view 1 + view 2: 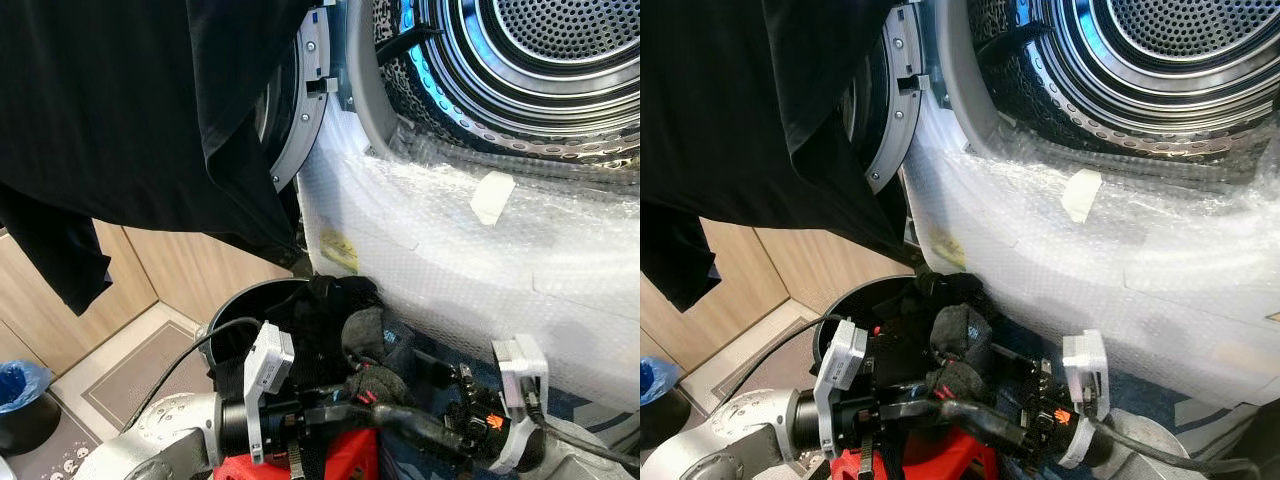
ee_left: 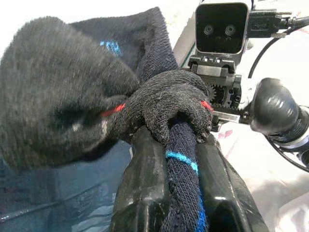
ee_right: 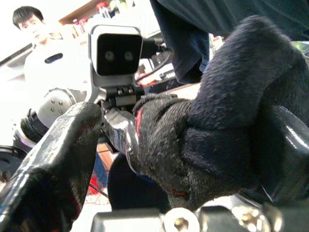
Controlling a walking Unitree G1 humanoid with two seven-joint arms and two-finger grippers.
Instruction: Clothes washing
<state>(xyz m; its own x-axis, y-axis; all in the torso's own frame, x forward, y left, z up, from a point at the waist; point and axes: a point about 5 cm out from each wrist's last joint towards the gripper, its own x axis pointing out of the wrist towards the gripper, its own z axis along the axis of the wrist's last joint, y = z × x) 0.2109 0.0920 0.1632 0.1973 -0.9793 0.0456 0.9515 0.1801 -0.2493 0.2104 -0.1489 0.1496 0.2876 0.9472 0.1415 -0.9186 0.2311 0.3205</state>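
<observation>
My left gripper (image 2: 181,159) clamps a bundle of dark socks (image 2: 96,101), blue-striped (image 2: 181,159) and red-stitched; my right gripper's wrist camera (image 2: 222,26) faces me at one o'clock.

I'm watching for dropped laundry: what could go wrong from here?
Both grippers, left and right, meet on one bundle of socks low beside the basket; loose ends could slip out on the lift to the drum. The hanging black shirt may snag a rising arm.

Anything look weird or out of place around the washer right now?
Yes. The washer front is wrapped in bubble wrap with a strip of tape, and a black garment hangs over its open door.
</observation>
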